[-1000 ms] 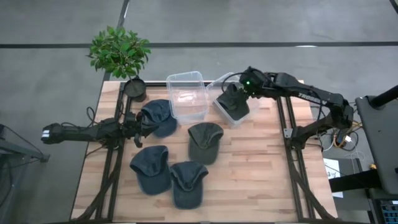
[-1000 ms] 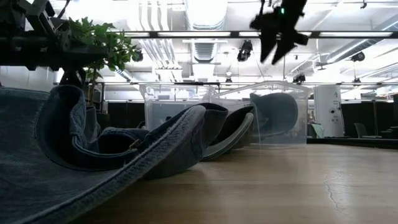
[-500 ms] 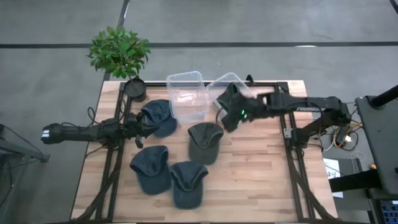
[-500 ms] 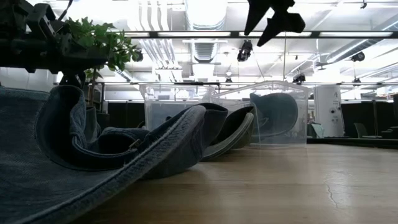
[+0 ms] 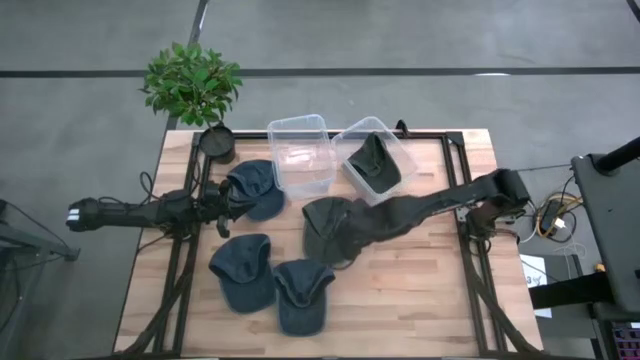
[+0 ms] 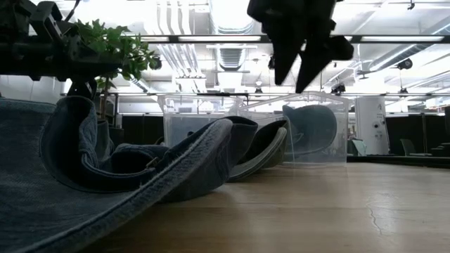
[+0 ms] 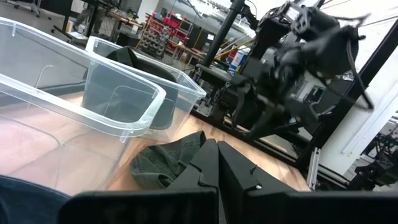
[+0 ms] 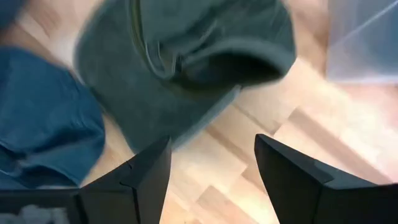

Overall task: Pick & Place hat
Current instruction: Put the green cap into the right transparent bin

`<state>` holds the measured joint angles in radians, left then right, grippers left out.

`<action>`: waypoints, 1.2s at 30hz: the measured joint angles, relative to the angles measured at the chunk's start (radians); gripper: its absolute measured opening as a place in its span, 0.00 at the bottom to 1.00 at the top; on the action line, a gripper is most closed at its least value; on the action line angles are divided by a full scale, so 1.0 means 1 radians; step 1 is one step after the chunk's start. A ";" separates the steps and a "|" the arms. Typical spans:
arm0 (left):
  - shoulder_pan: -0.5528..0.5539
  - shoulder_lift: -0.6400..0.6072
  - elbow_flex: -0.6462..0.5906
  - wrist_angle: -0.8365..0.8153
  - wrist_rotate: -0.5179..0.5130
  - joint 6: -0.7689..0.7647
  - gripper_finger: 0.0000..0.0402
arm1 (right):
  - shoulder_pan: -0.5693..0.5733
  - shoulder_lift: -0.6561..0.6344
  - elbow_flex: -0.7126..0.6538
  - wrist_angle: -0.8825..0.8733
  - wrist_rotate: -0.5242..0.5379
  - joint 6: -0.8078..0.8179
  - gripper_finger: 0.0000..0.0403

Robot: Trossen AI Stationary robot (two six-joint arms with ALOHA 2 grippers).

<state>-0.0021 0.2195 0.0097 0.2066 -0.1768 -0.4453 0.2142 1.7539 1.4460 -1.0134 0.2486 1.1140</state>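
Observation:
A green hat [image 5: 326, 226] lies crown up on the middle of the wooden table; it also shows in the right wrist view [image 8: 186, 68]. My right gripper [image 5: 347, 238] hovers above it, open and empty [image 8: 211, 177], well clear of the table in the low view [image 6: 301, 67]. Another green hat [image 5: 376, 166] lies inside the right clear bin [image 5: 398, 150]. My left gripper [image 5: 226, 205] is shut [image 7: 217, 149] at the left edge of a blue hat [image 5: 256, 188]. My left gripper is next to the blue hat's left edge; I cannot tell whether it touches it.
A clear bin [image 5: 302, 155] stands beside the right one at the table's far side. Two more blue hats [image 5: 243, 270] [image 5: 303, 295] lie toward the near edge. A potted plant [image 5: 195, 90] stands at the far left corner. Bare wood [image 5: 420, 290] lies at the near right.
My right gripper has swung from above the right bin toward the table's near and left side, and now hangs over the green hat in the middle. The hat in the bin has stayed where it was.

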 joint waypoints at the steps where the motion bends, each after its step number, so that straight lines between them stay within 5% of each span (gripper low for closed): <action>1: 0.000 0.000 0.000 0.000 0.000 -0.001 0.00 | 0.007 0.015 0.000 0.000 -0.008 0.009 0.56; 36: 0.000 0.006 -0.002 -0.031 0.011 -0.024 0.00 | 0.033 0.132 -0.113 0.228 -0.012 0.016 0.56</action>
<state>-0.0021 0.2253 0.0078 0.1757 -0.1661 -0.4696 0.2471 1.8858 1.3325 -0.7857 0.2368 1.1298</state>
